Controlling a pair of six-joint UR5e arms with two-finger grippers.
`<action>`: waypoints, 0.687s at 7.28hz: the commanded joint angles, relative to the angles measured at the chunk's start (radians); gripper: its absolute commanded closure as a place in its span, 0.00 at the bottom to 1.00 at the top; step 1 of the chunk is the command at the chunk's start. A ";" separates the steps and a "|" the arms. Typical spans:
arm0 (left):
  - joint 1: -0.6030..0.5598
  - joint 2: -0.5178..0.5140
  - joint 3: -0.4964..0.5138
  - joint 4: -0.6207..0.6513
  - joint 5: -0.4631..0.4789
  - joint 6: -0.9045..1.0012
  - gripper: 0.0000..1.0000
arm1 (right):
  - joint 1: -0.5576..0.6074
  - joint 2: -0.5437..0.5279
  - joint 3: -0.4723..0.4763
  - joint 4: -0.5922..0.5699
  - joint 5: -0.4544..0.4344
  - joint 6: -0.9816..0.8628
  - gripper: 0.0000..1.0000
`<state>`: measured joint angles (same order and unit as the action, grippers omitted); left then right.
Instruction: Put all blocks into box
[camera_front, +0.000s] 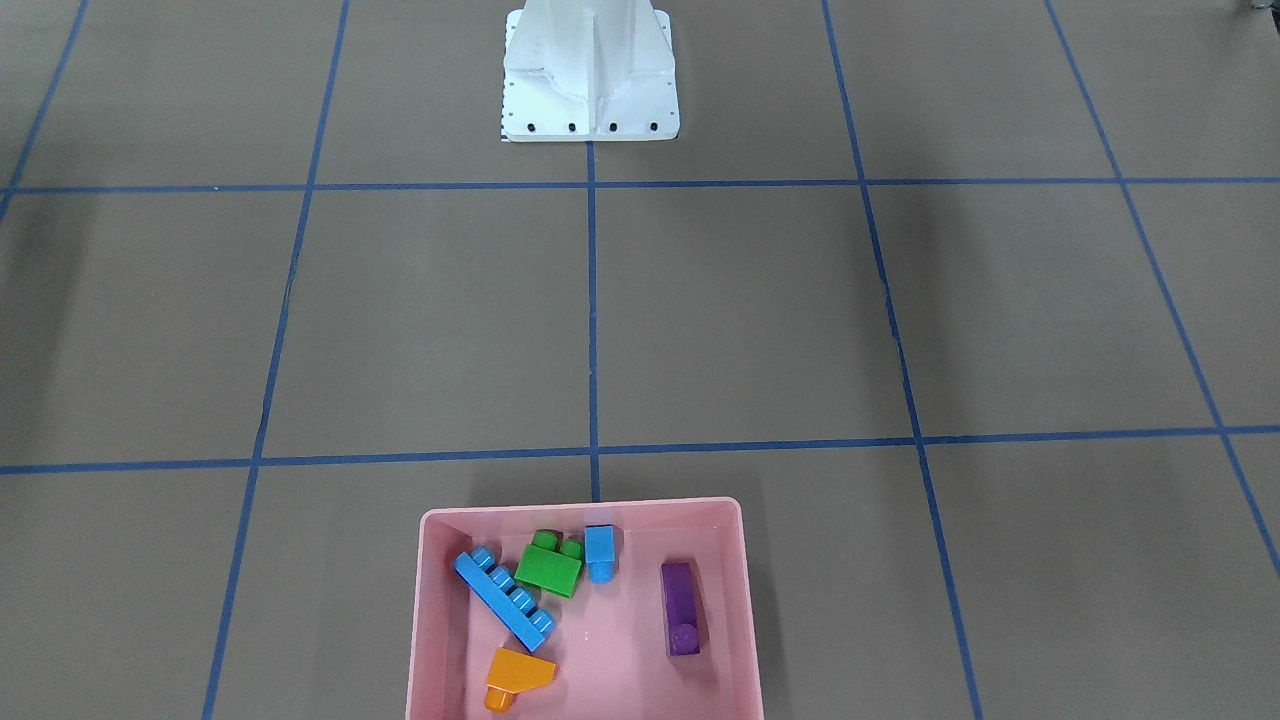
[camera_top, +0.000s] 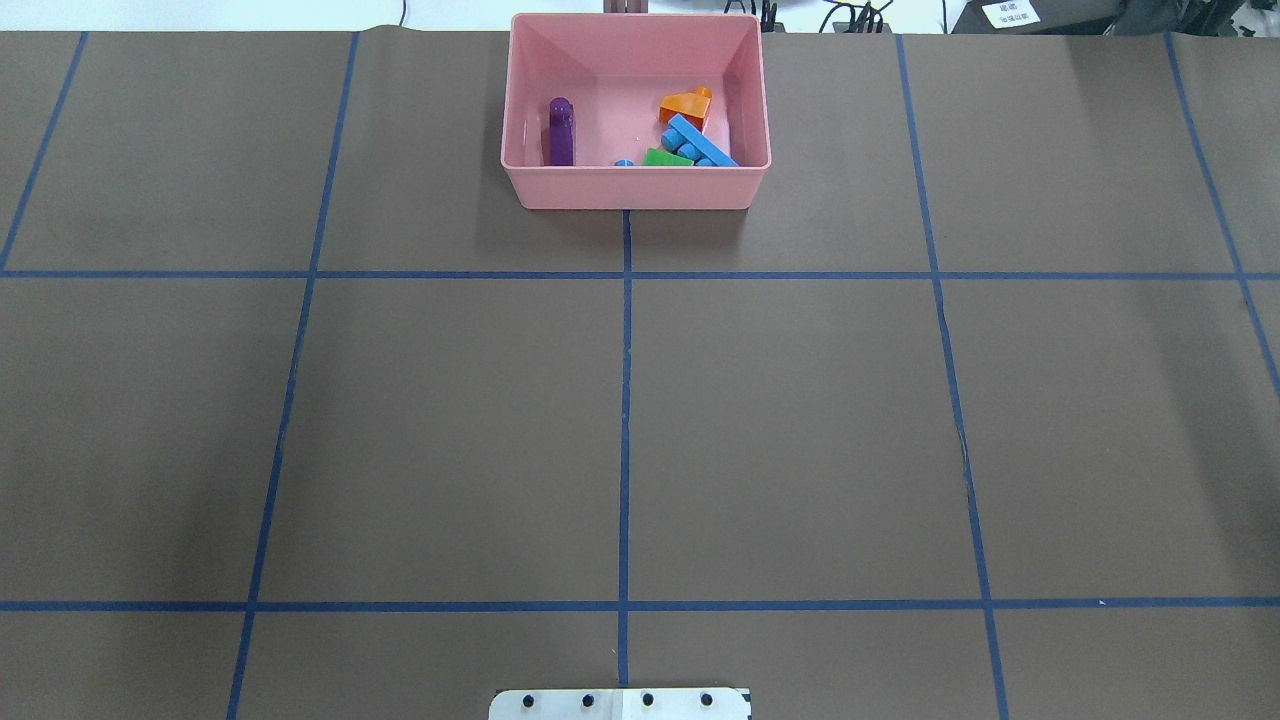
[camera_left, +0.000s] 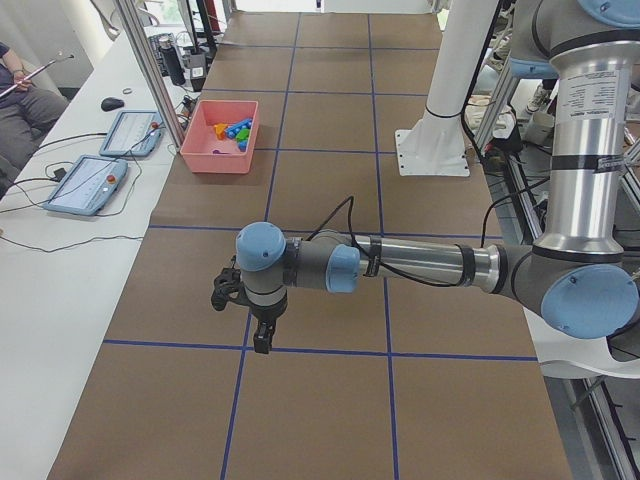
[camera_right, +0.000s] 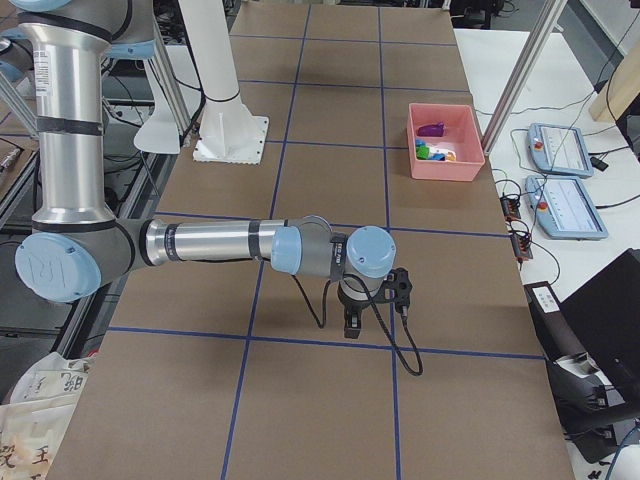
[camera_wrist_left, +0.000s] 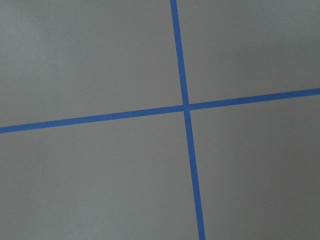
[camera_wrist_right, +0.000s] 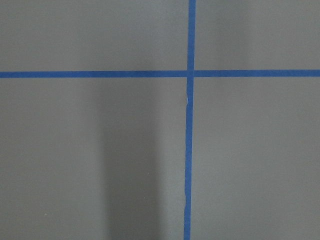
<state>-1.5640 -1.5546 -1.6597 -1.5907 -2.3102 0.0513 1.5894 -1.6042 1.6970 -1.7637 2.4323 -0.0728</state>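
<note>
The pink box (camera_front: 580, 508) stands at the table's far edge from the robot, seen also in the overhead view (camera_top: 635, 190). All the blocks lie inside it: orange sloped (camera_front: 515, 675), long blue (camera_front: 503, 598), green (camera_front: 549, 568), small light-blue (camera_front: 599, 550) and purple (camera_front: 680, 605). My left gripper (camera_left: 262, 340) and right gripper (camera_right: 352, 328) show only in the side views. Each hangs over bare table far from the box, with nothing visible in it. I cannot tell whether either is open or shut. Both wrist views show only brown table and blue tape.
The white base plate (camera_front: 590, 70) sits at the robot's side of the table. Blue tape lines cross the brown table surface. Two control tablets (camera_left: 85, 185) and cables lie on a white side bench past the box. A seated person shows at the exterior left view's edge.
</note>
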 joint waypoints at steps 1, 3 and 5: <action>0.001 -0.001 0.001 0.000 0.001 -0.001 0.00 | 0.003 -0.002 0.000 -0.020 -0.013 -0.001 0.00; 0.001 -0.002 0.001 0.000 0.002 -0.002 0.00 | 0.003 -0.010 0.000 -0.011 -0.015 -0.002 0.00; 0.001 -0.004 0.004 0.000 0.002 -0.002 0.00 | 0.003 -0.011 0.000 -0.010 -0.013 -0.002 0.00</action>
<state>-1.5632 -1.5579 -1.6567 -1.5907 -2.3087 0.0492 1.5922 -1.6138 1.6963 -1.7749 2.4181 -0.0751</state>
